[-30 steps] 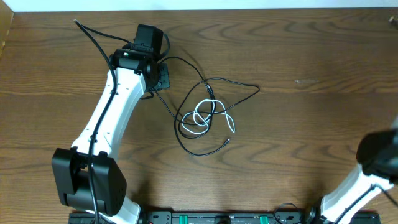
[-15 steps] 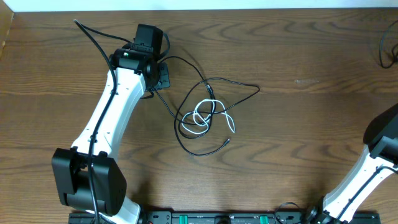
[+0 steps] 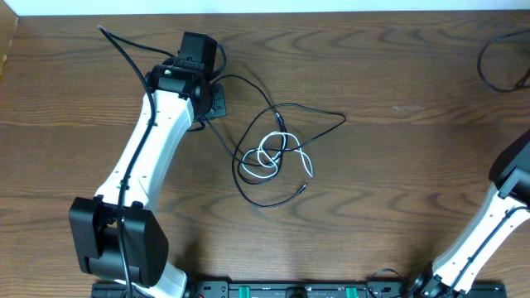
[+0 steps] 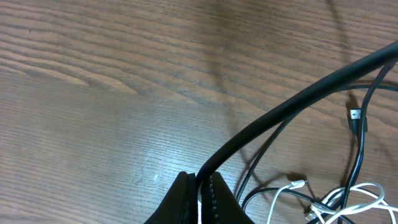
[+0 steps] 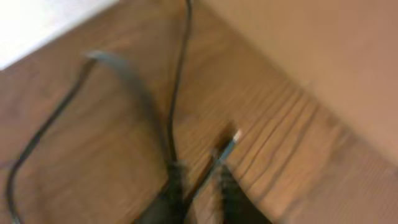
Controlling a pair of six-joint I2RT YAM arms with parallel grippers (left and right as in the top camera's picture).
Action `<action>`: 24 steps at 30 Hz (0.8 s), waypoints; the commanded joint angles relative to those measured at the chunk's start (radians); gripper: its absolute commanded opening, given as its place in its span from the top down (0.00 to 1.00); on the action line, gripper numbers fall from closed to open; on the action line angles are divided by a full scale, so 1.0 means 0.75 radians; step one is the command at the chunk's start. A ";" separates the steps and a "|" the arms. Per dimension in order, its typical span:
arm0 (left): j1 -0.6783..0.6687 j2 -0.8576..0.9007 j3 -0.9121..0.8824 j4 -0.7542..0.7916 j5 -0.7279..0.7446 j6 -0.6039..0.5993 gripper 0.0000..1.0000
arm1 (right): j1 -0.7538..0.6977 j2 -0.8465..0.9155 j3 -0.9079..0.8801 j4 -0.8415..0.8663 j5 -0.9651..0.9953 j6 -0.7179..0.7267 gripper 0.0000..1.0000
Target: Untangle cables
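Mid-table, slightly L of center: thin black cable [image 4: 298,101] sprawled in loose open loops, w/ the shorter white cable [image 4: 297,183] coiled in small rings inside them. The two cross at several pts. White one is glossy w/ a small plug end. Black one is matte and has a small metal-tipped plug on one end.

L gripper [image 4: 199,186] sits just left of the tangle, clamped on the black cable. The strand exits between its ribbed black pads and runs up-right toward the loops. It looks fat in the L wrist cam only bc it's close to the lens.

Table [image 3: 397,182] is dark brown wood w/ strong grain and a semi-gloss finish. L arm [image 3: 153,141], white shell w/ black joints, reaches diagonally from the near edge.

R arm [image 3: 497,228] is cut off at the right frame edge, so its gripper isn't visible from overhead. R wrist cam is heavily blurred. R gripper [image 5: 199,186] jaws stand slightly apart, w/ a thin plug-tipped end [image 5: 233,138] lying in the gap; can't tell if it touches them. Another black wire [image 5: 180,74] curves past near the table's far right corner; can't tell what it belongs to.
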 commanded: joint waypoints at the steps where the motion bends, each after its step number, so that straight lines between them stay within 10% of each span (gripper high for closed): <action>1: 0.003 0.011 -0.007 -0.002 -0.014 -0.011 0.93 | -0.018 0.023 0.009 -0.011 -0.037 0.020 0.03; 24: 0.003 0.011 -0.007 -0.003 -0.011 -0.010 0.93 | -0.012 -0.478 0.039 -0.156 -0.410 -0.107 0.01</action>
